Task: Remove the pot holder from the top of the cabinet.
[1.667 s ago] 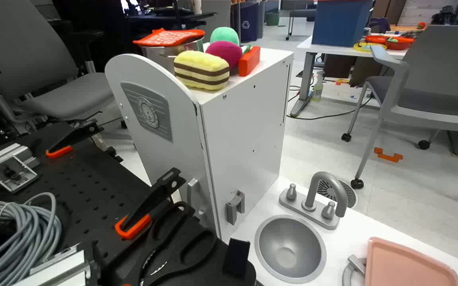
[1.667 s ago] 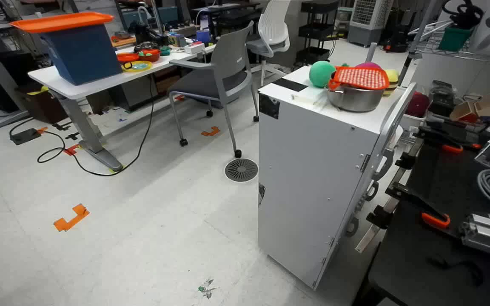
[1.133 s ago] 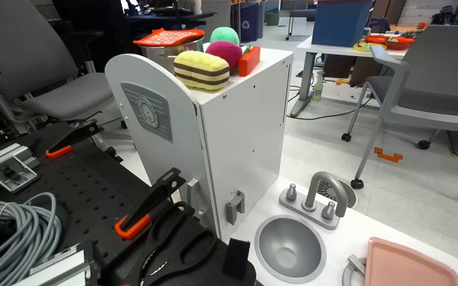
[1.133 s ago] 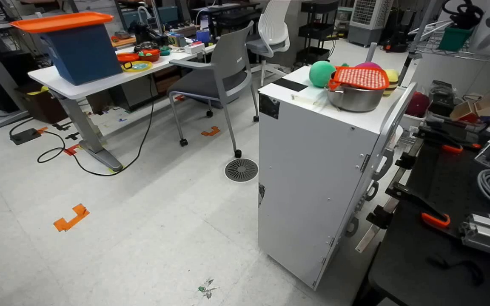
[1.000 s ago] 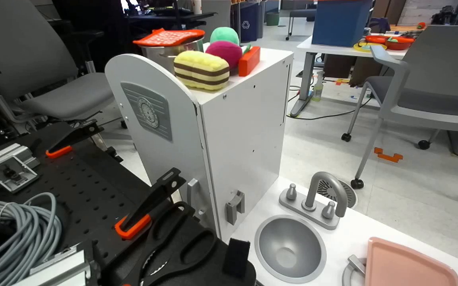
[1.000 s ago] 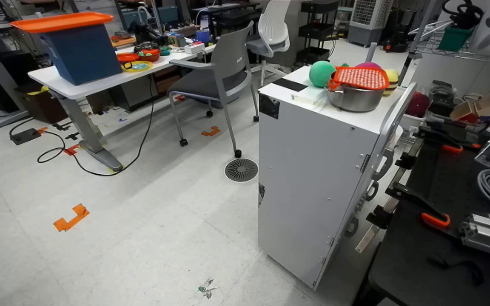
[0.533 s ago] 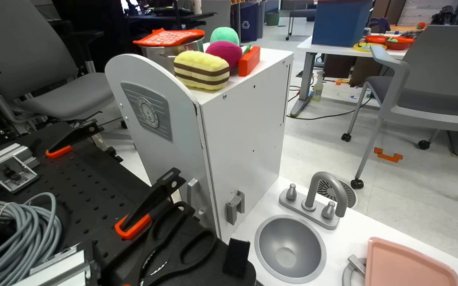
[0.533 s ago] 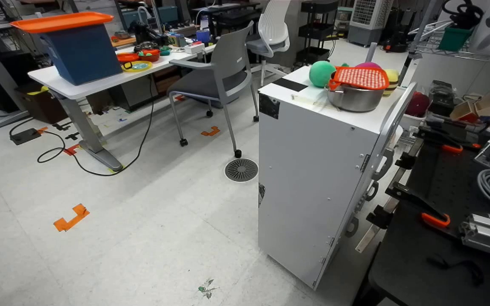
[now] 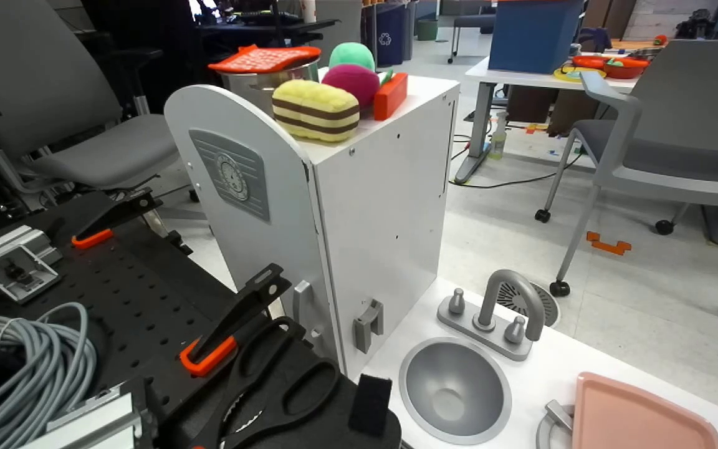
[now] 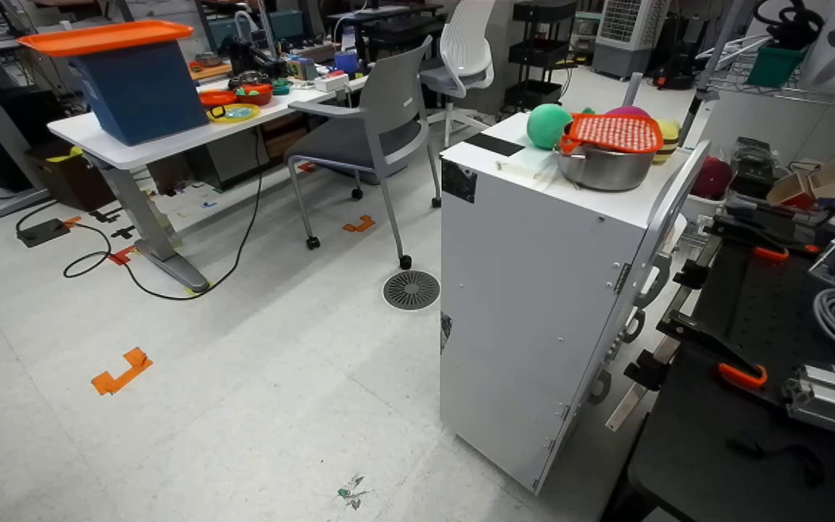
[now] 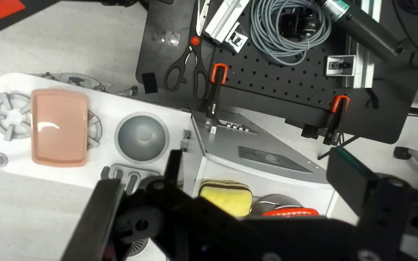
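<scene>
The pot holder, an orange-red pad with a white checked grid, lies on a metal pot on top of the white cabinet. Pot holder (image 9: 265, 60) (image 10: 617, 133), pot (image 9: 252, 82) (image 10: 606, 170) and cabinet (image 9: 384, 199) (image 10: 526, 304) show in both exterior views. In the wrist view only the near edge of the pot holder (image 11: 290, 211) shows, with part of the pot (image 11: 272, 201); my gripper's dark body hides the rest. My gripper (image 11: 255, 157) is open, its fingers wide apart with nothing between them. No exterior view shows it.
A yellow-and-maroon striped block (image 9: 315, 111), a pink ball (image 9: 351, 83), a green ball (image 10: 549, 126) and an orange-red bar (image 9: 391, 96) share the cabinet top. The cabinet's rounded panel (image 9: 234, 112) rises beside them. Below are a sink (image 9: 455, 390) and a black table (image 9: 122, 299) with clamps.
</scene>
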Action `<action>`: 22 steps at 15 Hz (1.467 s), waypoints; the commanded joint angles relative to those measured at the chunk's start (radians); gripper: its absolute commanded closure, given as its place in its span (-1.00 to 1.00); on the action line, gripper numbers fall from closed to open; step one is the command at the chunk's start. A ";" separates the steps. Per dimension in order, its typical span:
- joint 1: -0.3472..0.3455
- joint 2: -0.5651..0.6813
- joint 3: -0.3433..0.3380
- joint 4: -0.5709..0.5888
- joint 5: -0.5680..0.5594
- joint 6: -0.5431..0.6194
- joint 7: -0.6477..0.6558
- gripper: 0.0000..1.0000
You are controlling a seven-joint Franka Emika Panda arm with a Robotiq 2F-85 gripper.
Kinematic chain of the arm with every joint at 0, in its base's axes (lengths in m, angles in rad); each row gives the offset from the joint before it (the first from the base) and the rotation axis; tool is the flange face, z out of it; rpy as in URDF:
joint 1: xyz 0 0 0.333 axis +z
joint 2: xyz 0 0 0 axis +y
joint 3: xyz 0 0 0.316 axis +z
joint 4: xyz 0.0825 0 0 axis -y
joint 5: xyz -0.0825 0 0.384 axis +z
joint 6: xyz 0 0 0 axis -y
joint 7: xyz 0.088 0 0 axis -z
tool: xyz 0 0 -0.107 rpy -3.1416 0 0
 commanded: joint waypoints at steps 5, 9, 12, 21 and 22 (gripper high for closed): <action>0.042 -0.043 0.118 -0.106 -0.025 0.272 -0.067 -1.00; 0.051 -0.077 0.154 -0.232 -0.022 0.539 -0.032 -1.00; 0.056 -0.098 0.150 -0.288 0.013 0.577 -0.008 -1.00; 0.051 -0.077 0.152 -0.285 0.001 0.548 0.012 -1.00; 0.053 -0.073 0.155 -0.285 0.002 0.550 0.017 -1.00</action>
